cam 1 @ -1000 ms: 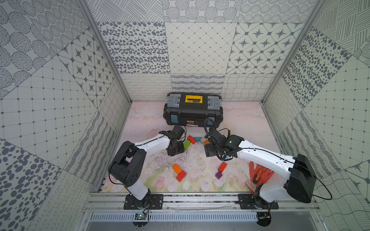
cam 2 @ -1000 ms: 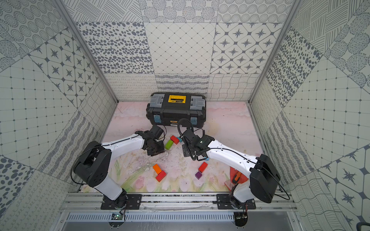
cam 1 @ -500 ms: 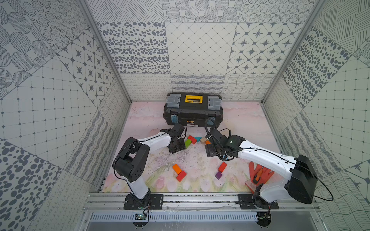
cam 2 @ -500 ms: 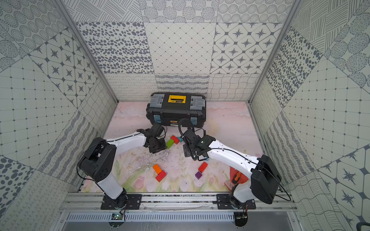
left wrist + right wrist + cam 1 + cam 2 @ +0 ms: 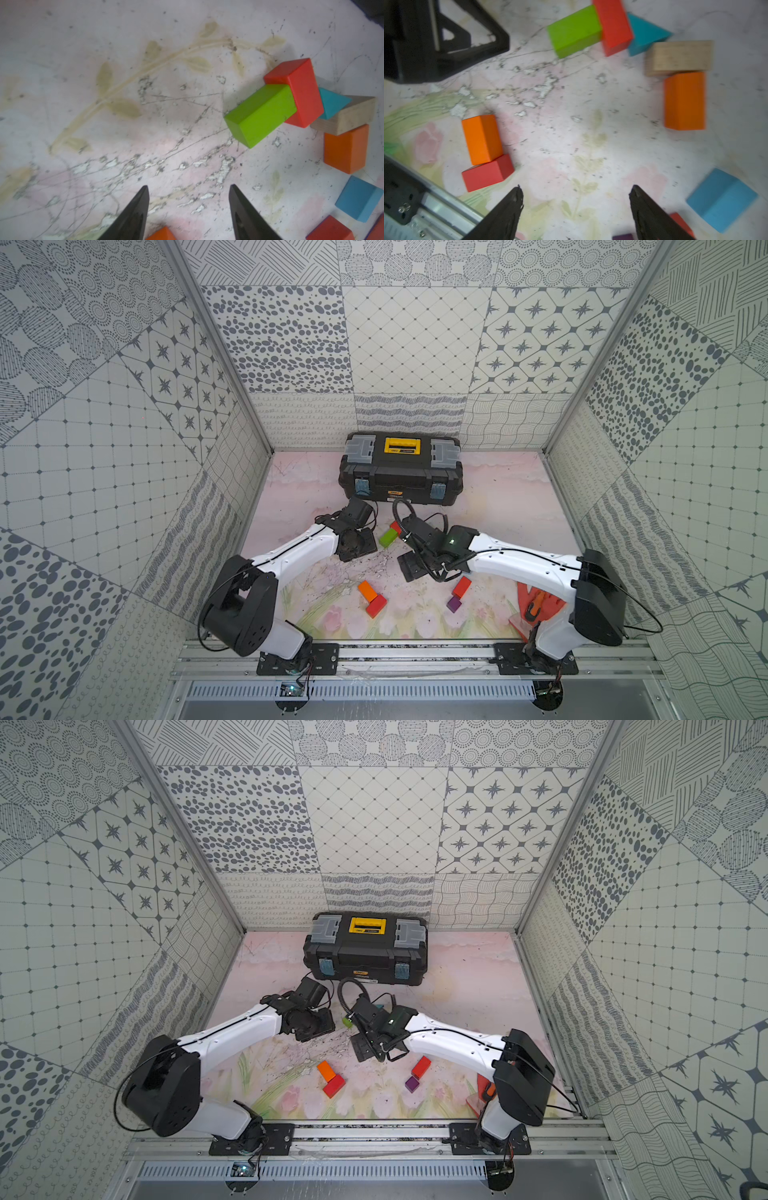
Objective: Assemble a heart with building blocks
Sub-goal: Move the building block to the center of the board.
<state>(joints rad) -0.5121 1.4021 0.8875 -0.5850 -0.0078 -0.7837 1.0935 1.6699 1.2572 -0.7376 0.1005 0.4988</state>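
Clearly, the left gripper (image 5: 188,188) and right gripper (image 5: 575,188) are both hanging spread and empty over the bench (image 5: 145,83), where the building blocks (image 5: 684,99) are lying in a part-made heart (image 5: 614,27), light, stiff, smooth-painted pieces probably best pinched across their long flat sides.

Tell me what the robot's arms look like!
The left arm and right arm have white shells, chunky black joints and black cables. The left tool and right tool each end in two pointy black fingers. A green light glows on the right arm.
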